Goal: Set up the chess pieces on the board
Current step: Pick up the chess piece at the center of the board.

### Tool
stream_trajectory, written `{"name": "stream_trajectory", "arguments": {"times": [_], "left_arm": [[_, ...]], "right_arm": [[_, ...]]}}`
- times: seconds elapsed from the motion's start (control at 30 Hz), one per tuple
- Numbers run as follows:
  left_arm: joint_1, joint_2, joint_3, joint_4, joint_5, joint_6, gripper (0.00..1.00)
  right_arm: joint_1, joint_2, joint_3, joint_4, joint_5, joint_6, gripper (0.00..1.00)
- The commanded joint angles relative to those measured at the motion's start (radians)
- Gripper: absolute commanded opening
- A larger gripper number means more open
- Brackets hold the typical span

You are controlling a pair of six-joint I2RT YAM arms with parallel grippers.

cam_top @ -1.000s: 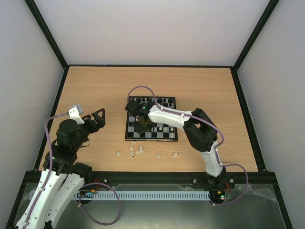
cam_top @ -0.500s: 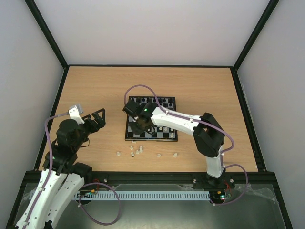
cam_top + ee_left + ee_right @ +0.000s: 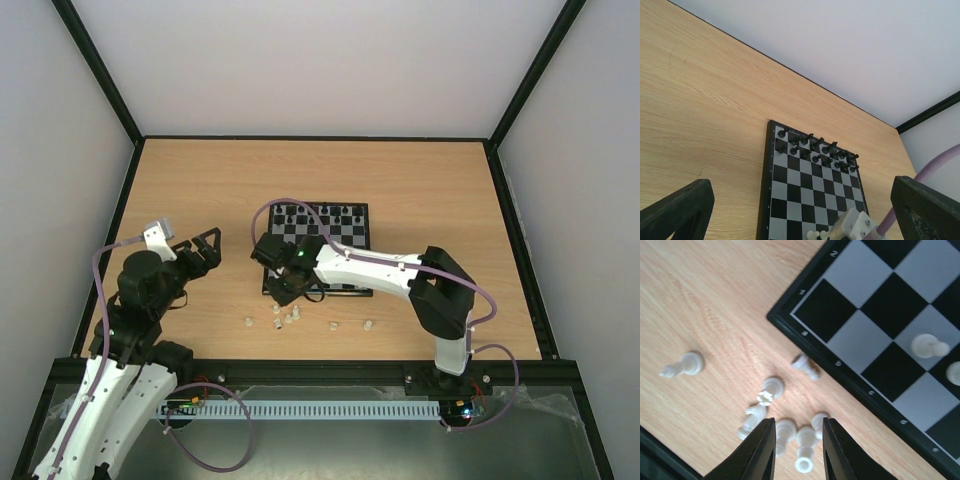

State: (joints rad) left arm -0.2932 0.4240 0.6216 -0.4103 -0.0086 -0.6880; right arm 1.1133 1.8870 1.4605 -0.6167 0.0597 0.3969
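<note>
Directly beneath the right gripper [image 3: 798, 423], notes loose chess pieces [image 3: 771, 390] on the table [image 3: 705, 300], with the board [image 3: 855, 378] just ahead-right. Hovers here now rather than over mid-board as a second ago, jaws slightly parted and empty. Suggests a fresh pick-up next.

- Illumination was bright, even and diffuse in all three views; the source appeared to sit overhead.
- Shadows on the table [image 3: 420, 180] were short and soft-edged.
- The right wrist view was slightly blurred, most at the board [image 3: 880, 315]; the right gripper's fingers [image 3: 757, 450] were sharp.
- The left wrist view was sharp and glare-free.
</note>
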Motion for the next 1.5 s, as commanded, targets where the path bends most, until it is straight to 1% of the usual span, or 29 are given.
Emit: {"name": "stream_trajectory", "arguments": {"times": [0.0,0.13,0.23,0.33,0.8,1.0,1.23,1.3,1.47], "left_arm": [[0.006,-0.018,0.012,-0.008,0.007,0.001,0.99],[0.006,-0.025,0.013,-0.014,0.004,-0.001,1.00],[0.005,-0.027,0.012,-0.016,0.004,-0.001,0.99],[0.005,-0.028,0.010,-0.017,0.004,-0.003,1.00],[0.006,-0.036,0.006,-0.019,0.003,-0.005,0.99],[0.005,-0.042,0.007,-0.021,0.004,-0.006,0.99],[0.005,-0.044,0.008,-0.022,0.004,-0.004,0.99],[0.005,-0.044,0.007,-0.022,0.004,-0.005,0.99],[0.005,-0.045,0.009,-0.024,0.004,-0.004,1.00]], "right_arm": [[0.032,0.022,-0.006,0.009,-0.022,0.014,0.27],[0.052,0.047,0.011,0.010,-0.029,0.014,0.28],[0.070,0.077,0.035,0.004,-0.026,0.013,0.33],[0.080,0.105,0.050,-0.002,-0.014,0.016,0.35],[0.082,0.175,0.095,-0.017,0.025,0.023,0.35],[0.082,0.194,0.107,-0.026,0.034,0.028,0.34],[0.082,0.206,0.108,-0.037,0.046,0.034,0.29],[0.082,0.206,0.106,-0.038,0.046,0.034,0.26],[0.082,0.202,0.105,-0.042,0.049,0.034,0.25]]}}
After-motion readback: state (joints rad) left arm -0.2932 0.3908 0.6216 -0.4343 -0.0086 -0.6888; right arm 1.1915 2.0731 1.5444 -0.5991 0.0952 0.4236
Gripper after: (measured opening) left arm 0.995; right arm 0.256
